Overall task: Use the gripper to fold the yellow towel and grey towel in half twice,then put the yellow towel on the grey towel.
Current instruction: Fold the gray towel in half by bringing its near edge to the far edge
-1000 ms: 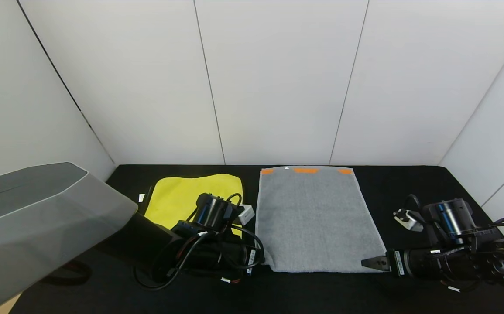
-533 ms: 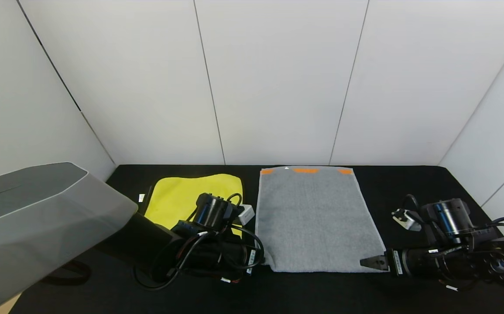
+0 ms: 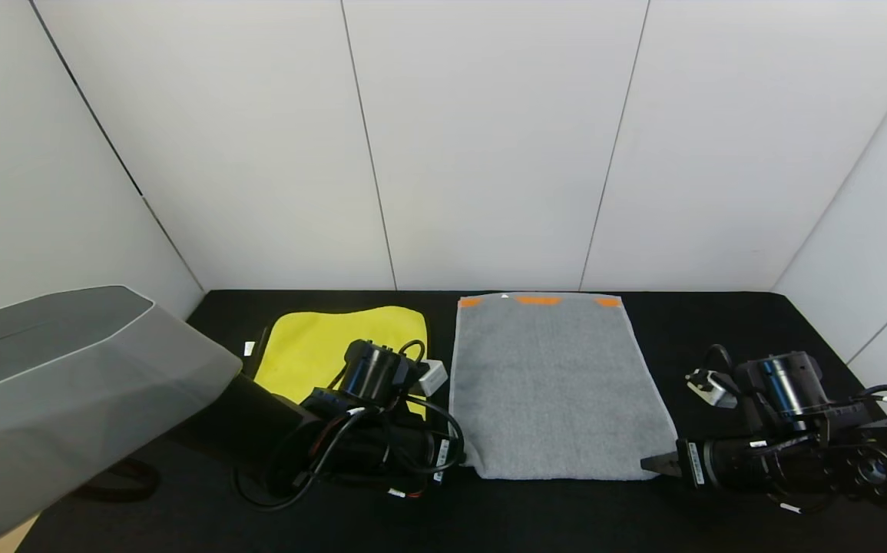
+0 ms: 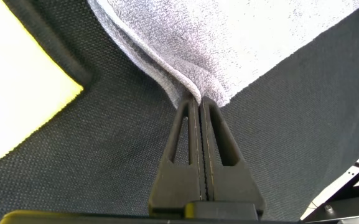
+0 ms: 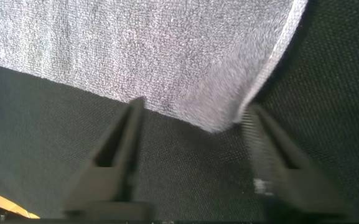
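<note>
Head view: grey towel (image 3: 556, 388) spread flat on the black table (image 3: 719, 322), orange marks along its far edge, near edge toward the robot. Yellow towel (image 3: 312, 346) just beside it on the robot's left, flat, partly covered by the left arm, separated from the grey one by a narrow strip of table. Left gripper (image 3: 468, 459) low at the grey towel's near-left corner, its tips hidden under the arm's cables. Right gripper (image 3: 654, 464) at the near-right corner, tips right at the cloth's edge.

Left wrist view: left gripper (image 4: 200, 106) clenched tight, fingers (image 4: 216, 134) pressed together with a bunched fold of the grey towel (image 4: 229, 43) pinched at the tips. Yellow towel (image 4: 17, 81) off to one side, apart from the fingers.

Right wrist view: right gripper (image 5: 195, 115) spread wide, fingers (image 5: 120, 146) standing either side of the grey towel's (image 5: 135, 50) corner, nothing grasped; cloth corner lying between them on the table.
</note>
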Available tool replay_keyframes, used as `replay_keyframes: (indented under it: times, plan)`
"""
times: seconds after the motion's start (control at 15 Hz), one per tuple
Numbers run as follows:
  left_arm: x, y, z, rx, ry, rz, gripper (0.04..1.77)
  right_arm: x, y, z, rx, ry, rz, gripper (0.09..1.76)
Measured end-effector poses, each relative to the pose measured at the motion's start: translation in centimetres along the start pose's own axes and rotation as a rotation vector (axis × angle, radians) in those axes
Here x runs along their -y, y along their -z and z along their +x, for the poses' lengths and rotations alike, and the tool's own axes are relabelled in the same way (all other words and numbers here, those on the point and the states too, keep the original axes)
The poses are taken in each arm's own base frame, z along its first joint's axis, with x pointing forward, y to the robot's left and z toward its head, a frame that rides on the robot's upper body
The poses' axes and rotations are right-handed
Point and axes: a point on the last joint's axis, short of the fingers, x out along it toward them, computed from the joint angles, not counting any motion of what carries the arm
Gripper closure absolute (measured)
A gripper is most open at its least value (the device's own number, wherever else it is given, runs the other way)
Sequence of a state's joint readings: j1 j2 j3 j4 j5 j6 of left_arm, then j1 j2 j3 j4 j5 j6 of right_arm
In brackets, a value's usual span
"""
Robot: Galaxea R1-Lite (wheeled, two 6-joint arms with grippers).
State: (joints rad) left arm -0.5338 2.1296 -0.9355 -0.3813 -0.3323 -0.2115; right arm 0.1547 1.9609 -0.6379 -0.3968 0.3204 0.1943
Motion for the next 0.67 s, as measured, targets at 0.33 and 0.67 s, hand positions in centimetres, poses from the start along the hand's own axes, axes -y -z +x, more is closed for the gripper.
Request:
replay_keyframes:
  times: [0.33,0.67]
  plan:
    - [-0.07,0.03,0.01,-0.002,0.000,0.000,1.70,0.03,0.09,0.05,-0.003,0.001,-0.001,1.74]
    - [-0.06,0.02,0.01,-0.001,0.001,0.000,1.70,0.05,0.11,0.07,-0.004,0.003,0.000,1.74]
